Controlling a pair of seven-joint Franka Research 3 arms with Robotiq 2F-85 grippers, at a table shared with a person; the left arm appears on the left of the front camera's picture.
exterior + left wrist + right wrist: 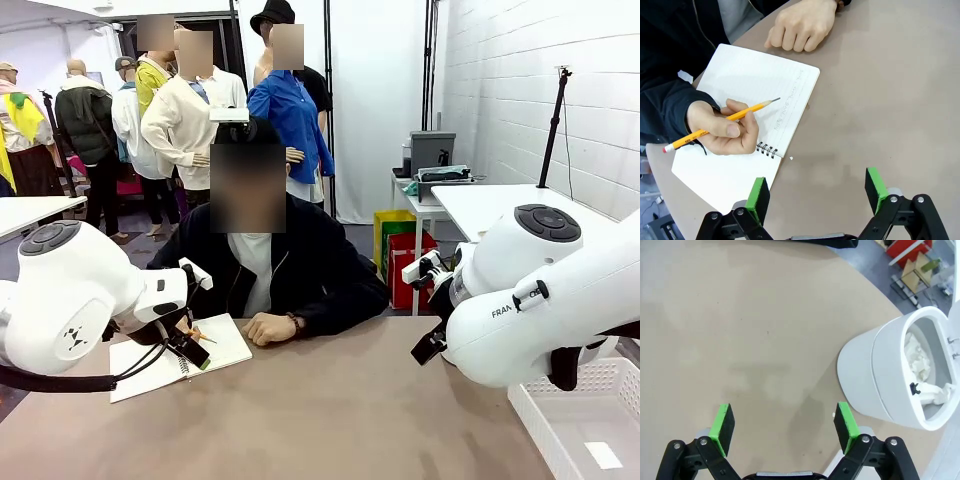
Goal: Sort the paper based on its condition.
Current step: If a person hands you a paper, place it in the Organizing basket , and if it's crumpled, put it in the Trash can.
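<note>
Both grippers over the table, jaws spread, person writing in notebook
Left wrist cam gives me the left gripper (817, 187), jaws spread and holding nothing, above the table (880, 100) just beside a spiral notebook (755, 85); a person's hand (722, 132) holds a yellow pencil (747, 110) over the page, other hand (800, 25) curled beyond it. Right wrist cam: right gripper (785, 425) jaws spread wide and empty, with crumpled paper (920, 357) inside a white bin (875, 375). Front cam adds a white basket (560, 420) far right, a flat slip (603, 455) lying in it

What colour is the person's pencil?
The pencil is yellow with a pink eraser; clearest in left wrist view.
</note>
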